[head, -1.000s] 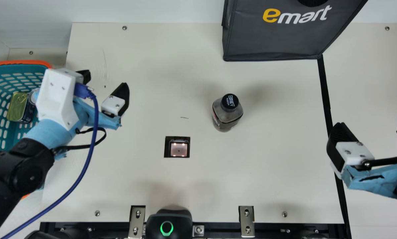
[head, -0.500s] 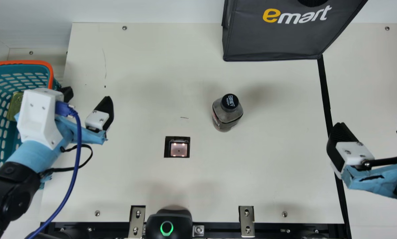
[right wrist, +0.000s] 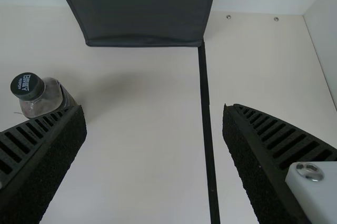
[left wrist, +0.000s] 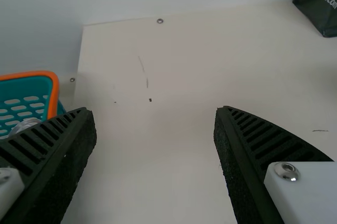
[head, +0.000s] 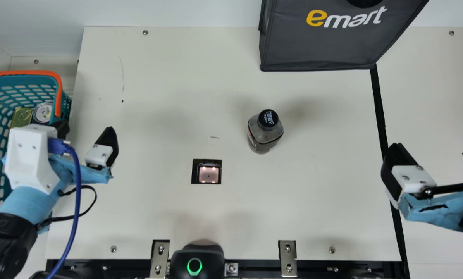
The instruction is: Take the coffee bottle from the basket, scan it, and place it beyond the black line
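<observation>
Upright on the table stands the coffee bottle [head: 265,131], black-capped, right of the scanner window [head: 209,174] and left of the black line [head: 379,112]. My left gripper [head: 86,130] is open with nothing held, by the basket's [head: 59,89] right edge. My right gripper [head: 431,151] stays open and empty over the black line's near part. In the left wrist view, my left gripper [left wrist: 155,110] has its fingers wide apart over bare table. In the right wrist view, the bottle [right wrist: 43,97] is beyond one finger of my right gripper [right wrist: 155,107], not between the two.
A dark grey bag [head: 320,42] stands at the back right, its corner at the black line. Inside the basket lie a green-gold tin [head: 21,117] and a can [head: 43,112]. A black device with a green ring [head: 194,265] sits at the front edge.
My left arm has moved left and toward the table's front, uncovering the basket's edge and the can, its gripper staying open. The bottle and my right arm have kept still.
</observation>
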Robot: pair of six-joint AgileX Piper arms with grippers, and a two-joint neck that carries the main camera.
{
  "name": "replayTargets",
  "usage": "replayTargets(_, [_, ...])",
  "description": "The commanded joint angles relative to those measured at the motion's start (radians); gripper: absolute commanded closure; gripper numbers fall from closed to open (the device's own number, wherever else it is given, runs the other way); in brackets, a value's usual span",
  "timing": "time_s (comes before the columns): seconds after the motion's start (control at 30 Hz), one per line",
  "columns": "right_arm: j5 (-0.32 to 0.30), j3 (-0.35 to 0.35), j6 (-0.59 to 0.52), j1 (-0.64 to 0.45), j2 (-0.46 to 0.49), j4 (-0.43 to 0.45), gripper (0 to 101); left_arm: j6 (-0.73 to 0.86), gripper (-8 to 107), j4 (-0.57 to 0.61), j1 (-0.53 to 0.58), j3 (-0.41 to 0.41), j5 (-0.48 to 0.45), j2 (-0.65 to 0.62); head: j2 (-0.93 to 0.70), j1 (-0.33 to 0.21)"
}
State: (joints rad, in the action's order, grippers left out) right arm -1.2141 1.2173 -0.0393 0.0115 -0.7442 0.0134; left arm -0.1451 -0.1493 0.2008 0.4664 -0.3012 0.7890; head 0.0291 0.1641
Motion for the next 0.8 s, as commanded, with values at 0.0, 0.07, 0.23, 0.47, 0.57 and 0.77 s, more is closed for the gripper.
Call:
replayTargets(0.0, [0.000,0.000,0.000,0.000,0.000,0.000,10,-0.006,9,-0.010,-0.011,-0.002,-0.009,-0.013,-0.002,-0.026])
replayTargets(0.07, [0.000,0.000,0.000,0.000,0.000,0.000,10,-0.012,9,-0.020,-0.026,-0.002,-0.017,-0.026,-0.002,-0.026])
replayTargets(0.23, [0.000,0.000,0.000,0.000,0.000,0.000,10,-0.015,9,-0.025,-0.059,0.004,-0.033,-0.047,-0.002,-0.026])
replayTargets(0.47, [0.000,0.000,0.000,0.000,0.000,0.000,10,0.000,9,-0.013,-0.093,0.023,-0.051,-0.055,-0.002,-0.026])
replayTargets(0.57, [0.000,0.000,0.000,0.000,0.000,0.000,10,0.011,9,-0.009,-0.109,0.035,-0.057,-0.055,-0.002,-0.026])
replayTargets(0.77, [0.000,0.000,0.000,0.000,0.000,0.000,10,0.039,9,0.003,-0.135,0.057,-0.065,-0.055,-0.002,-0.026])
